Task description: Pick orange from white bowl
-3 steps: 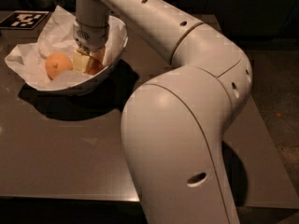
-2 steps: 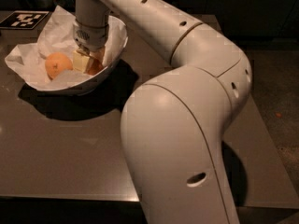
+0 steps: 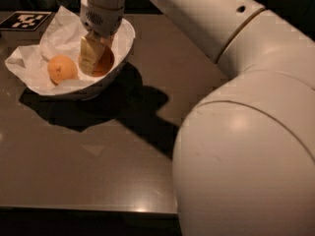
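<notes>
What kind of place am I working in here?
Probably a robot test setup: a printed marker tag on the dark table, a paper-lined white bowl holding the orange, the gripper down inside it.

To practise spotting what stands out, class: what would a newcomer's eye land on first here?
The huge white robot arm fills the right side. Its gripper reaches down into the white bowl at upper left, right at the orange, with a paler orange lying nearby in the bowl.

Dark glossy table (image 3: 88,176), glare spots lower centre. Marker tag (image 3: 24,20) upper left corner; gripper (image 3: 96,63) upper left.
</notes>
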Controlling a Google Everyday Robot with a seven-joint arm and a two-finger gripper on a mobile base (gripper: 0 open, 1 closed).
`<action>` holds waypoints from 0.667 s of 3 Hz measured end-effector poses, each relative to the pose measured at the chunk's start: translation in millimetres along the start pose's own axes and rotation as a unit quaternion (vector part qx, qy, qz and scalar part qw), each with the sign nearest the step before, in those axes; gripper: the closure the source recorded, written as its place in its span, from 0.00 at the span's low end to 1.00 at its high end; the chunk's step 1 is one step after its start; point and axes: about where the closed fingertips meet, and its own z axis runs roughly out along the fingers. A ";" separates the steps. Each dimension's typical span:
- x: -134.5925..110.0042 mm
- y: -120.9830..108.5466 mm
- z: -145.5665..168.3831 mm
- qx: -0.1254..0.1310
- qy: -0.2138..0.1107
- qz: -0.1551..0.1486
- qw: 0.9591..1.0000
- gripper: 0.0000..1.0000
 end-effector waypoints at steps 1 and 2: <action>0.8 20.5 -34.6 0.003 -0.023 -0.052 0.998 1.00; 11.2 46.0 -70.6 0.009 -0.046 -0.102 0.994 1.00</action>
